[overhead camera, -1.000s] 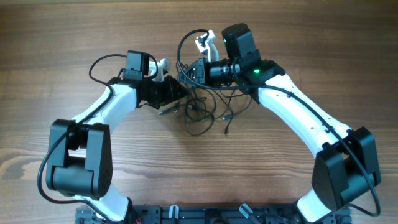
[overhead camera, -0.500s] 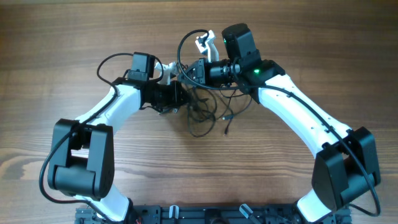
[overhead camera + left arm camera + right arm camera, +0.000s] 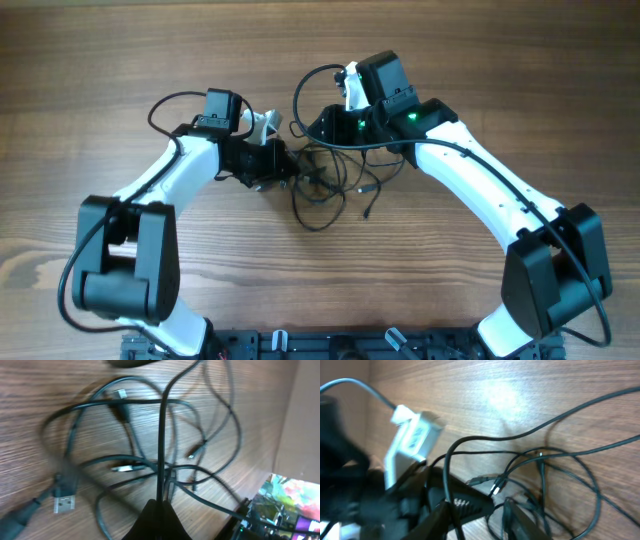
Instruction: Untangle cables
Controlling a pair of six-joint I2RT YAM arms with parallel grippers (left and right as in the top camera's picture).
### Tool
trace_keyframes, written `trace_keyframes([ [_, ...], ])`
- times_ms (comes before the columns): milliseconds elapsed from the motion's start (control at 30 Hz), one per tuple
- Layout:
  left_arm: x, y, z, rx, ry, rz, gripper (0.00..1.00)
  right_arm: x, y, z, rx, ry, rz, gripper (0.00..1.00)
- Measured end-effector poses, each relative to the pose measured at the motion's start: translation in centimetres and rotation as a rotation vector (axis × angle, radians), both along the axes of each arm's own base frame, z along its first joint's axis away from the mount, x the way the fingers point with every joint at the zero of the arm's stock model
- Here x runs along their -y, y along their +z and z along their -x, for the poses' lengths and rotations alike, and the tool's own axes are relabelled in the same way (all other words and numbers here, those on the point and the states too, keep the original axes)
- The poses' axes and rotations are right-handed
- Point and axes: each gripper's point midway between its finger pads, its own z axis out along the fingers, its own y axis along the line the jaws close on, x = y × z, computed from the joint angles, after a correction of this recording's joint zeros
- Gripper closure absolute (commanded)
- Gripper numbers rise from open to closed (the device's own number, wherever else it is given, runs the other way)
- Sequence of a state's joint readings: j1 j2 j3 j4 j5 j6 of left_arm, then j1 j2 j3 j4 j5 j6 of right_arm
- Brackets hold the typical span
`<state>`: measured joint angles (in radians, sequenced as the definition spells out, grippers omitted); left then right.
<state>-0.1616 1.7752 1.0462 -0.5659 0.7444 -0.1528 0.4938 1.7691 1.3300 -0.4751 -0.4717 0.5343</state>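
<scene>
The cables (image 3: 325,185) lie as a tangle of thin black loops on the wooden table between my two grippers. My left gripper (image 3: 285,168) sits at the tangle's left edge. In the left wrist view it (image 3: 161,510) is shut on one black cable (image 3: 161,435) that rises straight from its fingertips. Under it lie crossing loops, a silvery plug (image 3: 122,467) and a flat USB plug (image 3: 64,504). My right gripper (image 3: 322,128) hovers over the tangle's upper edge. In its wrist view its fingers (image 3: 479,517) stand apart, with a cable (image 3: 447,475) running beside the left finger.
Thicker arm cables loop behind the left wrist (image 3: 170,105) and beside the right wrist (image 3: 305,85). The two arms reach in from their bases at the front left (image 3: 120,270) and front right (image 3: 555,270). The left gripper's black tip (image 3: 470,505) shows close to my right fingers.
The left gripper moved into the tangle and shut on a cable, then drew slightly left. The right gripper opened, and its wrist turned and shifted.
</scene>
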Motion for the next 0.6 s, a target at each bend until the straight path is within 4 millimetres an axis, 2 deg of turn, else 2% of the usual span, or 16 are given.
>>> trace_keyframes([
  [33, 0.1, 0.8, 0.0, 0.023, -0.006, 0.008, 0.96, 0.1, -0.1, -0.1, 0.003, -0.007, 0.006, 0.40],
  [100, 0.2, 3.3, -0.2, 0.100, -0.014, 0.028, 0.96, 0.3, -0.1, -0.3, 0.012, -0.011, 0.018, 0.36],
  [167, 0.3, 6.3, -0.4, 0.196, -0.019, 0.048, 0.96, 0.3, -0.2, -0.3, 0.013, -0.012, 0.020, 0.35],
  [233, 0.4, 8.4, -0.4, 0.259, -0.021, 0.060, 0.96, 0.3, -0.1, -0.3, 0.012, -0.011, 0.018, 0.35],
  [300, 0.4, 10.8, -0.3, 0.343, -0.022, 0.072, 0.91, 0.3, -0.1, -0.3, 0.012, -0.011, 0.018, 0.35],
  [333, 0.4, 11.9, -0.4, 0.386, -0.024, 0.077, 0.85, 0.3, -0.2, -0.3, 0.012, -0.011, 0.018, 0.35],
  [400, 0.4, 13.9, -0.6, 0.465, -0.024, 0.090, 0.88, 0.3, -0.2, -0.3, 0.012, -0.011, 0.018, 0.35],
  [467, 0.4, 15.0, -0.4, 0.507, -0.028, 0.094, 0.96, 0.4, -0.2, -0.3, 0.010, -0.014, 0.024, 0.35],
  [600, 0.2, 14.8, -0.1, 0.491, -0.024, 0.079, 0.96, 1.7, -1.0, -0.9, 0.029, -0.062, 0.100, 0.34],
])
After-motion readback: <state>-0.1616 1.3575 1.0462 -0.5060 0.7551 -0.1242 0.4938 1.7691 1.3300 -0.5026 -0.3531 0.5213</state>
